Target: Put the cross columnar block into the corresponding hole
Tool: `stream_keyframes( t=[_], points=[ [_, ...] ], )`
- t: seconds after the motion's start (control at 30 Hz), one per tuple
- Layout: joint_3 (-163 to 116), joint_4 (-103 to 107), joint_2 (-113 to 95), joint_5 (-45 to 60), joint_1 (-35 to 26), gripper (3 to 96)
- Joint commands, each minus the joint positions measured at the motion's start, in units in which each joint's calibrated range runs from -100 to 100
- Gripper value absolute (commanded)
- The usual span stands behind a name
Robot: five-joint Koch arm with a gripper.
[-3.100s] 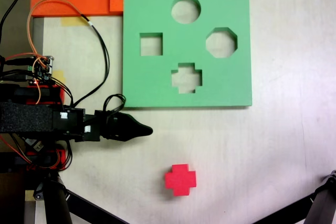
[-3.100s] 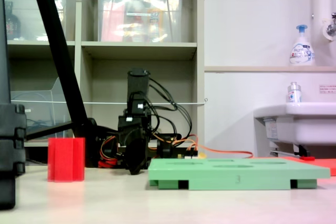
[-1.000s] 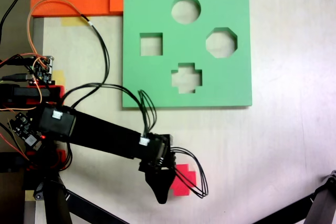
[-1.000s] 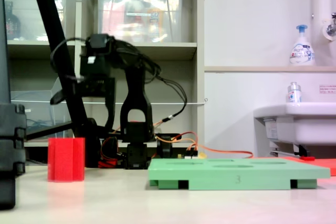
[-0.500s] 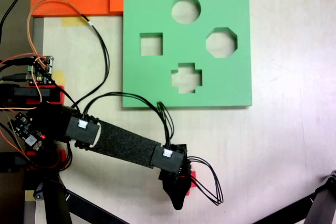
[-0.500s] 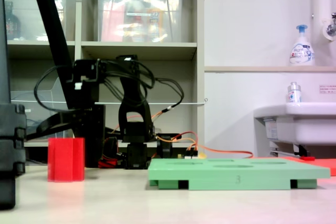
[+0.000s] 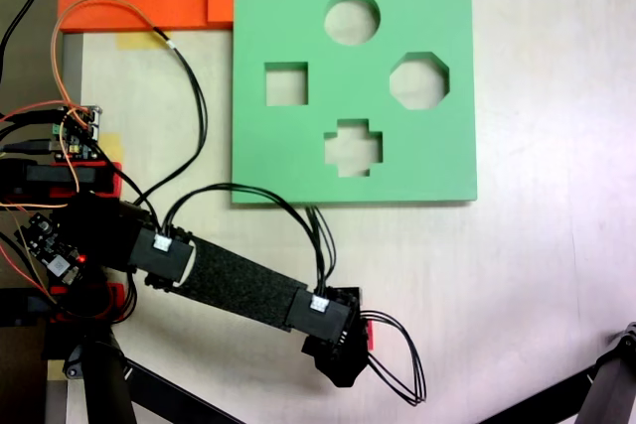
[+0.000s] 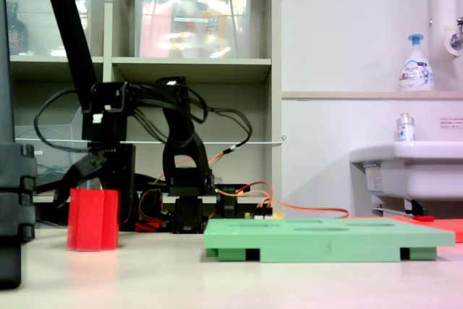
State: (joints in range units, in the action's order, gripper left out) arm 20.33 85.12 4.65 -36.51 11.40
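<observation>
Directly beneath your jaws (image 8: 92, 179) stands the red cross block (image 8: 92, 220), upright on the tabletop (image 7: 517, 275), its long axis vertical. In the second exterior view the jaws come down over its top; in the first exterior view the wrist hides nearly all of it. You cannot tell whether the jaws are apart or clamped on it. The plus-shaped hole (image 7: 353, 147) in the green foam board (image 7: 447, 7) lies well beyond the jaws, toward the first exterior view's top.
</observation>
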Motion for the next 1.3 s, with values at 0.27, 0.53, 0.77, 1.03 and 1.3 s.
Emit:
stream_keyframes(
  t=[0.27,0.53,0.77,1.03,1.3],
  points=[
    [-0.5,6.5,-8.0,0.4,0.0,35.4],
    [2.2,14.9,-26.2,-6.7,-3.3,33.6],
    [7.9,14.9,-35.0,-14.8,-11.9,33.6],
    [21.0,14.9,-22.7,-23.0,-23.3,33.8],
    [24.3,14.9,-13.3,-26.1,-26.2,33.8]
  ],
)
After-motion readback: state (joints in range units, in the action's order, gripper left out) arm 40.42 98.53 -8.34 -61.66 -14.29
